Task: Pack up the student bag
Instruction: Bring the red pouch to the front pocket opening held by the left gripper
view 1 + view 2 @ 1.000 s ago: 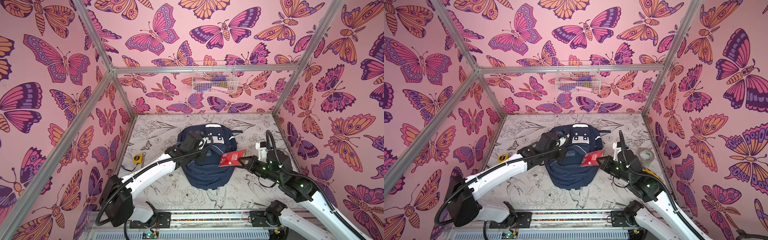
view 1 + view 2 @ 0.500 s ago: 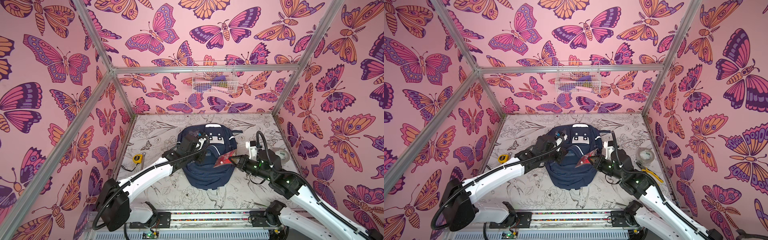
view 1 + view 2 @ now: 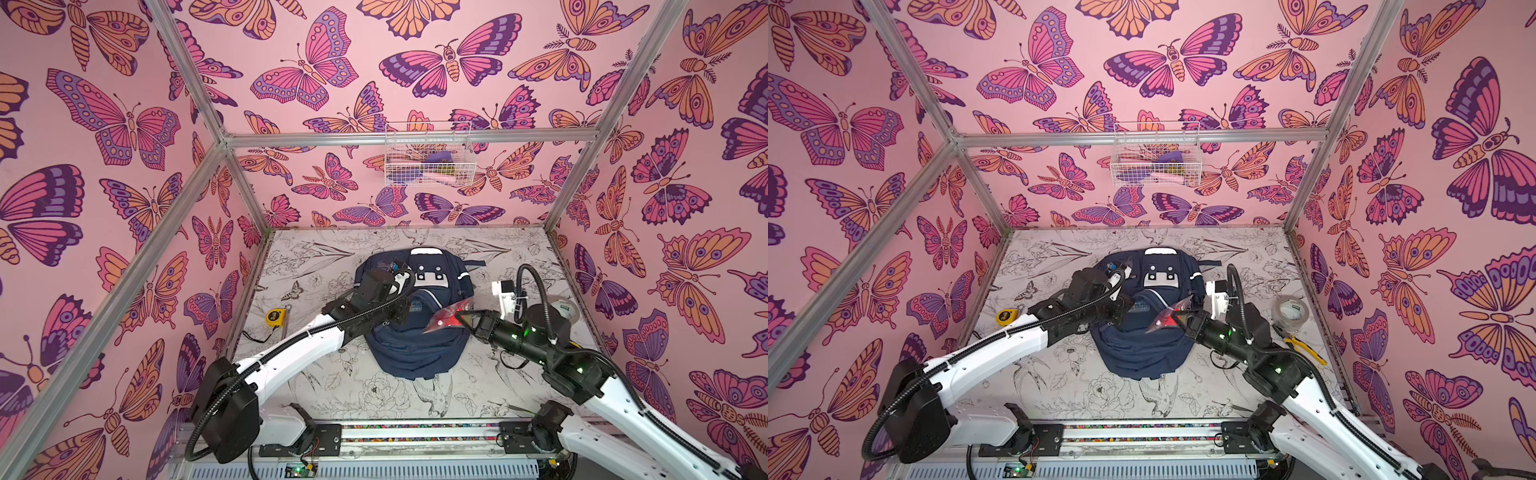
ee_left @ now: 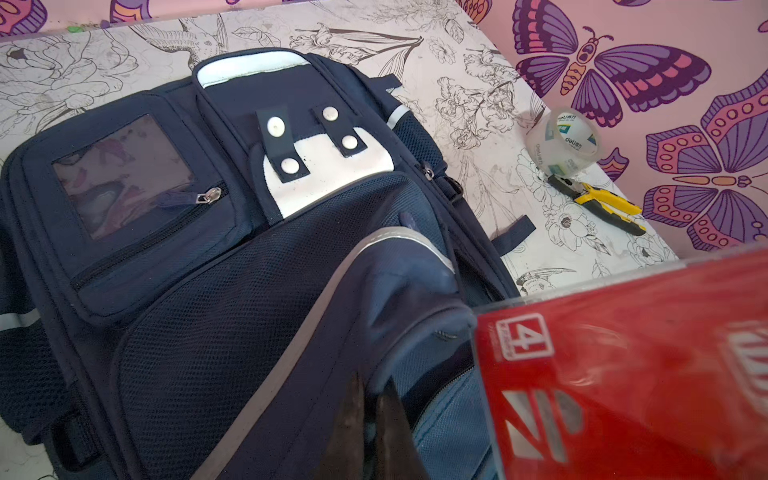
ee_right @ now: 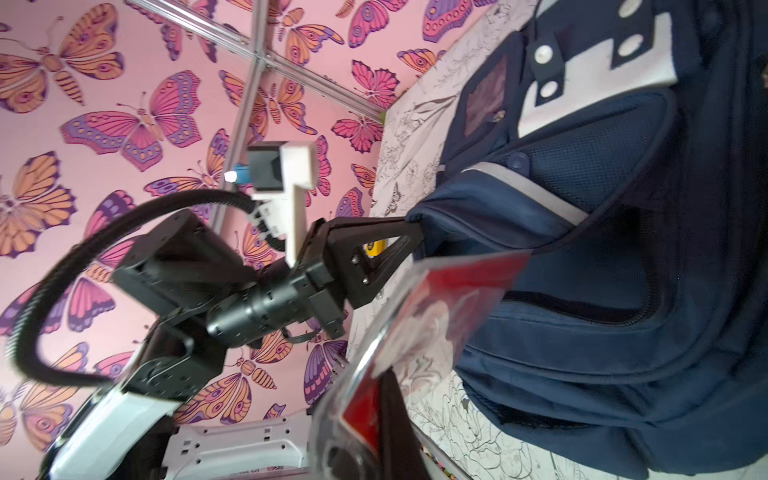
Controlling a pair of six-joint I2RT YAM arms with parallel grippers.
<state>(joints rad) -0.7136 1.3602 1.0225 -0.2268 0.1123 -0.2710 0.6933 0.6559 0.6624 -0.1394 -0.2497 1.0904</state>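
The pale table, printed with black line drawings of flowers and birds, carries everything. At its middle lies the student bag, a large navy-blue fabric backpack with white reflective stripes, a white patch with dark press-stud straps and a mesh front pocket. It lies flat, front side up.

The left end effector is clenched on the edge of the bag's grey-striped front flap and holds it raised off the bag, so a zipped pocket gapes beneath. The right end effector is clamped on one end of a flat red pack sealed in clear plastic. The pack is tilted in the air over the bag's right side, its free corner at the mouth of that pocket. Whether it is inside cannot be told.

A white wire basket hangs on the back wall with pink and purple items in it.

Near the table's right edge stands a roll of clear packing tape, and just beside it lie yellow-handled pliers. Left of the bag lies a small yellow tape measure.
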